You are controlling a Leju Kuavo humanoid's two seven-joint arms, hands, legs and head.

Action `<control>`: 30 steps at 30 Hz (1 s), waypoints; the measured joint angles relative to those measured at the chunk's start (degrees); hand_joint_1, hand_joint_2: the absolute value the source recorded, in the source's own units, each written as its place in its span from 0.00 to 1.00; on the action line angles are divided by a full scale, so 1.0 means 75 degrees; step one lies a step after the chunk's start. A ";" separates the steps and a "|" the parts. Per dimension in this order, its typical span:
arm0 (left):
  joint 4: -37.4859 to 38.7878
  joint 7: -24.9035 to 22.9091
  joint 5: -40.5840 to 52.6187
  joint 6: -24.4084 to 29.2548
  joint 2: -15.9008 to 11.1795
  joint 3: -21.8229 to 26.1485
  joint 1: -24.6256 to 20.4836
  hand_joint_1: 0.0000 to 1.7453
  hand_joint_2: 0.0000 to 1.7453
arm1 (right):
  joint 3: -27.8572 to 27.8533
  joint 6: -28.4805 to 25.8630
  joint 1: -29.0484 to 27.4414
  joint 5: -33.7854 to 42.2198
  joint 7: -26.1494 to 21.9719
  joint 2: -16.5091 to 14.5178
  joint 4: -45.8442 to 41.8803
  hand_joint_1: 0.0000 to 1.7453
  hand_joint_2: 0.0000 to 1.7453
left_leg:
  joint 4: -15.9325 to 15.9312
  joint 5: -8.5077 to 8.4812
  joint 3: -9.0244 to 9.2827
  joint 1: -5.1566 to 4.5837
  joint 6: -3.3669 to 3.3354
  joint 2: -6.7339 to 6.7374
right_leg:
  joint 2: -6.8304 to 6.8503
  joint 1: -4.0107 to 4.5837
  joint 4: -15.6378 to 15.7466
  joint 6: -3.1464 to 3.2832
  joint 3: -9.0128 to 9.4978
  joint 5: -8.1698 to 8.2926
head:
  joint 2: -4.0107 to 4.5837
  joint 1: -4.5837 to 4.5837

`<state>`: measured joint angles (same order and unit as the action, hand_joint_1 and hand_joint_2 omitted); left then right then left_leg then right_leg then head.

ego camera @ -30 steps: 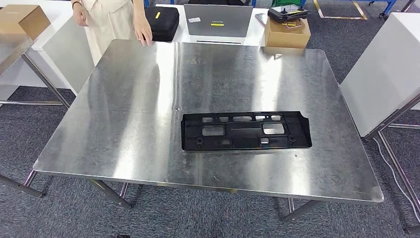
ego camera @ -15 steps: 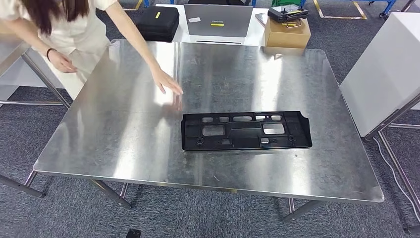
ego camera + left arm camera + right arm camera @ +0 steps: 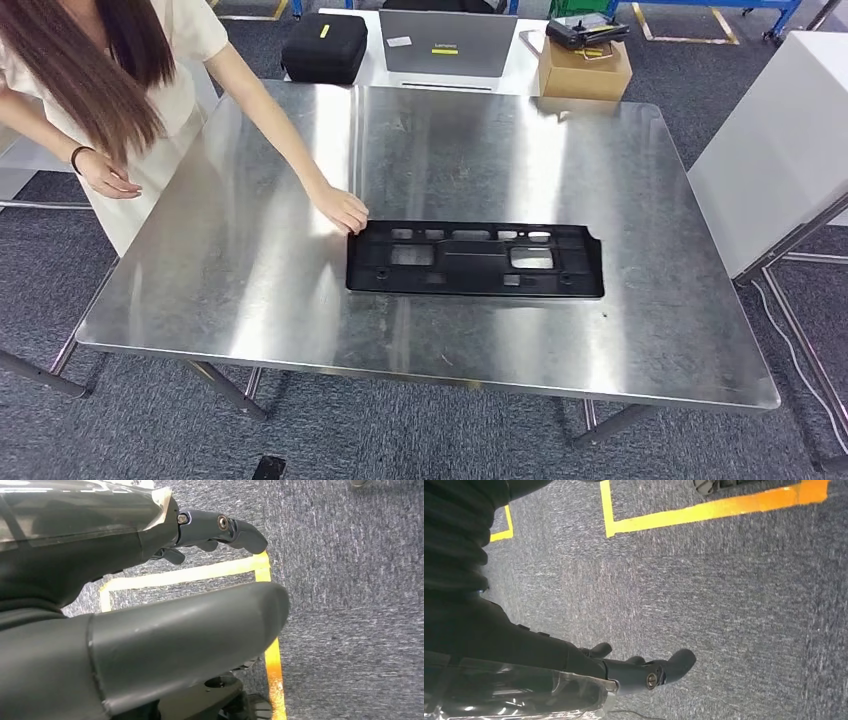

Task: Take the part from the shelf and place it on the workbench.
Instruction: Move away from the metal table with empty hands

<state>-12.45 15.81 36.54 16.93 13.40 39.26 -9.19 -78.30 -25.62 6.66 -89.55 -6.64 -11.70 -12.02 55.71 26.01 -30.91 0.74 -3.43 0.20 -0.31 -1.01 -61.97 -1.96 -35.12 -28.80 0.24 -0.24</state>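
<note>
The black part (image 3: 476,260) lies flat on the steel workbench (image 3: 250,270), nearer its front edge than its back, and a person's hand (image 3: 343,211) touches the part's back left corner. The left hand (image 3: 150,625) and the right hand (image 3: 574,665) hang over grey carpet, fingers apart, holding nothing.

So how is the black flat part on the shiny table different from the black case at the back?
The flat black plastic part is wide, thin and full of cut-out holes; the black zip case is chunky, rounded and closed. The part lies on the steel workbench with a person's hand on its corner; the case sits on the white table behind, untouched. Both are black.
</note>
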 joint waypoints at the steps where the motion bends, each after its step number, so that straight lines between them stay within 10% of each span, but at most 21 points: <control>1: -0.0001 -0.0003 0.0001 -0.0004 0.0001 -0.0005 -0.0001 0.00 0.00 | 0.0003 0.0000 -0.0003 0.0000 0.0009 0.0000 0.0000 0.00 1.00 | -0.0009 -0.0020 -0.0023 0.0001 -0.0019 0.0009 | 0.0000 -0.0012 -0.0510 0.0028 -0.0207 -0.0264 | 0.0000 -0.0028; 4: -0.0001 -0.0019 0.0003 -0.0025 0.0005 -0.0009 0.0003 0.00 0.00 | 0.0008 -0.0001 -0.0023 0.0000 0.0036 0.0011 0.0000 0.00 1.00 | 0.0006 -0.0067 -0.0103 0.0023 0.0021 0.0042 | 0.0003 -0.0089 -0.1357 -0.0094 -0.0438 -0.0558 | 0.0000 -0.0080; 8: -0.0007 -0.0028 0.0002 -0.0048 0.0008 -0.0012 -0.0014 0.00 0.00 | 0.0036 -0.0001 -0.0005 -0.0003 0.0047 0.0023 0.0006 0.00 1.00 | 0.0171 -0.0084 -0.0252 0.0094 0.0223 0.0032 | -0.0016 -0.0176 0.0365 -0.0394 0.0692 -0.0016 | -0.0001 -0.0116; 13: -0.0019 -0.0026 0.0006 -0.0031 0.0017 -0.0015 -0.0022 0.00 0.00 | 0.0048 -0.0012 0.0005 -0.0001 0.0051 0.0009 0.0012 0.00 1.00 | 0.0412 0.0002 -0.0411 0.0121 0.0447 -0.0039 | -0.0074 -0.0149 0.0512 -0.0049 0.0629 0.0027 | 0.0000 0.0002; 17: -0.0022 -0.0023 0.0001 -0.0017 0.0012 -0.0012 -0.0009 0.00 0.00 | 0.0050 -0.0023 -0.0003 0.0006 0.0066 0.0001 0.0012 0.00 1.00 | 0.1867 0.1211 -0.0910 0.0157 0.0491 -0.0043 | -0.0016 -0.0074 0.0509 0.0260 0.0388 0.0243 | 0.0000 0.0160; 19: -0.0023 -0.0022 0.0000 -0.0017 0.0012 -0.0012 -0.0001 0.00 0.00 | 0.0050 -0.0023 -0.0012 0.0006 0.0070 -0.0001 0.0013 0.00 1.00 | 0.2396 0.1402 -0.0949 0.0150 0.0467 -0.0044 | -0.0002 -0.0002 0.0503 0.0297 0.0234 0.0353 | 0.0000 0.0178; 24: -0.0043 -0.0008 0.0000 -0.0019 0.0007 -0.0015 -0.0037 0.00 0.00 | 0.0050 -0.0031 -0.0013 0.0019 0.0072 -0.0024 0.0015 0.00 1.00 | 0.0476 0.0784 0.0495 0.0036 0.0194 -0.0045 | -0.0007 0.0093 0.0505 0.0214 0.0013 0.0613 | 0.0000 0.0175; 28: -0.0053 0.0005 0.0000 -0.0020 0.0020 -0.0015 -0.0062 0.00 0.00 | 0.0052 -0.0058 -0.0009 0.0038 0.0072 -0.0053 0.0020 0.00 1.00 | 0.0107 0.0580 0.0520 -0.0054 0.0104 -0.0023 | 0.0021 0.0066 0.0524 0.0011 -0.0037 0.0748 | 0.0000 0.0181; 30: -0.0055 0.0007 0.0000 -0.0020 0.0035 -0.0016 -0.0081 0.00 0.00 | 0.0053 -0.0067 -0.0014 0.0047 0.0074 -0.0051 0.0020 0.00 1.00 | -0.0011 0.0342 0.0355 -0.0029 0.0004 0.0011 | 0.0024 0.0079 0.0145 0.0045 -0.0228 0.0350 | 0.0000 0.0141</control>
<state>-12.86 15.86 36.54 16.78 13.67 39.14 -9.79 -77.90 -26.12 6.55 -89.19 -6.09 -12.09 -11.87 55.63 28.57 -28.24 0.52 -3.40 0.28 -0.12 -0.41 -60.88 -1.62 -36.83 -26.18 0.24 0.82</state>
